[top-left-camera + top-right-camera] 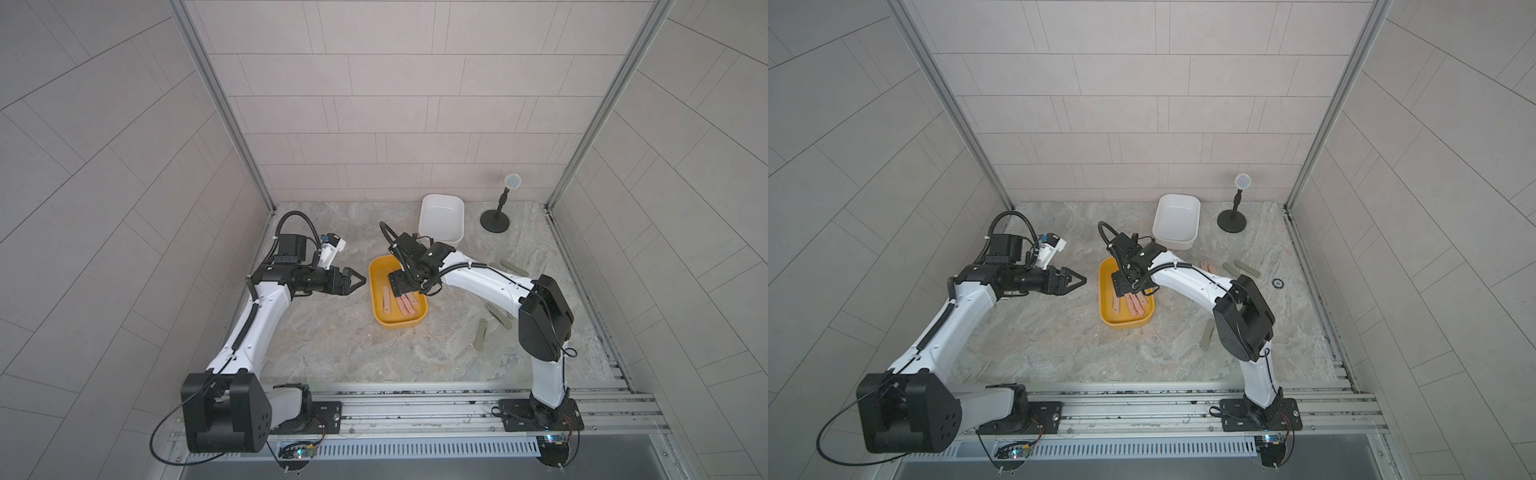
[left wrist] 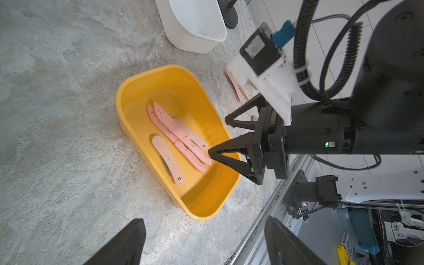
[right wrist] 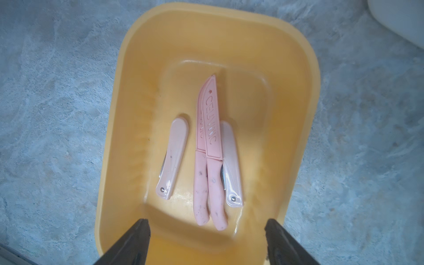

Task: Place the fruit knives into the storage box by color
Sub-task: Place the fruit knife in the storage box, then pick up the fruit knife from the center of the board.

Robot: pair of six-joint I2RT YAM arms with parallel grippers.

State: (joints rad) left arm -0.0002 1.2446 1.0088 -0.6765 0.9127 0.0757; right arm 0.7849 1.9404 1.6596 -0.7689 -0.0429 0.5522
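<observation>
A yellow storage box (image 1: 398,326) (image 3: 114,128) sits mid-table. In it lie pink fruit knives (image 3: 208,146) (image 2: 174,135) (image 1: 405,306): two long sheathed ones side by side, with a short folded one on each side. My right gripper (image 3: 207,220) (image 2: 218,136) (image 1: 401,286) hangs open over the box with nothing between its fingers. My left gripper (image 1: 357,280) (image 2: 204,219) is open and empty, left of the box. Grey-green knives (image 1: 481,334) (image 1: 1246,268) lie on the table to the right. A pink one (image 1: 1207,267) (image 2: 234,86) lies there too.
A white storage box (image 1: 441,218) stands behind the yellow one. A black stand with a round head (image 1: 494,220) is at the back right. An aluminium rail (image 1: 415,409) runs along the table's front edge.
</observation>
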